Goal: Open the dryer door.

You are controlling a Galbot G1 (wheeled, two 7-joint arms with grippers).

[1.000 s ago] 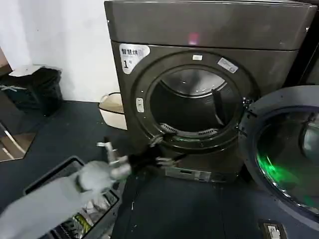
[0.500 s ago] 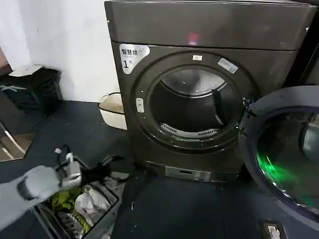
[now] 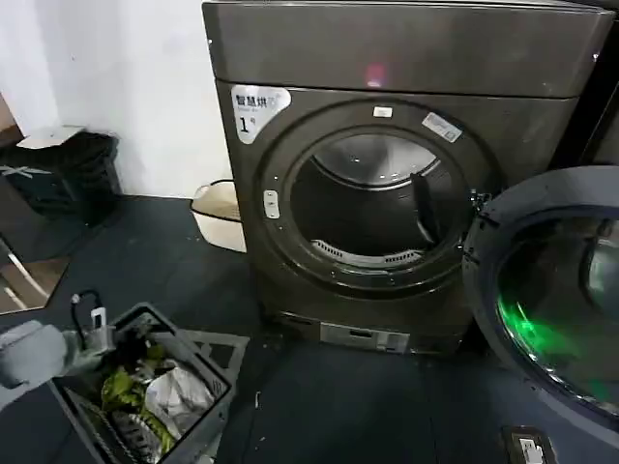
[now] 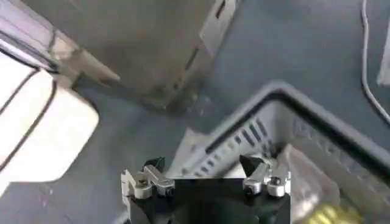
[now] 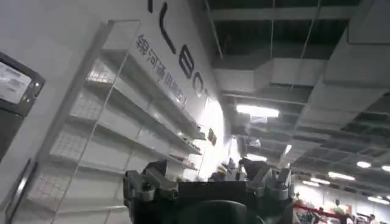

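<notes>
I am judging the opening done, the dryer door (image 3: 551, 290) hanging wide to the right of the dryer (image 3: 387, 174), while my left gripper (image 4: 206, 178), fingers spread and empty, is hovering over the laundry basket (image 3: 193, 358), and my right gripper (image 5: 207, 182), also spread, is pointing toward the ceiling.

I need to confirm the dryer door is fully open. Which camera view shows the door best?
The head view: the dryer door hangs swung wide to the right of the dryer, whose drum opening is exposed. The left wrist view shows the left gripper above a laundry basket; the right wrist view faces shelving and ceiling.
</notes>
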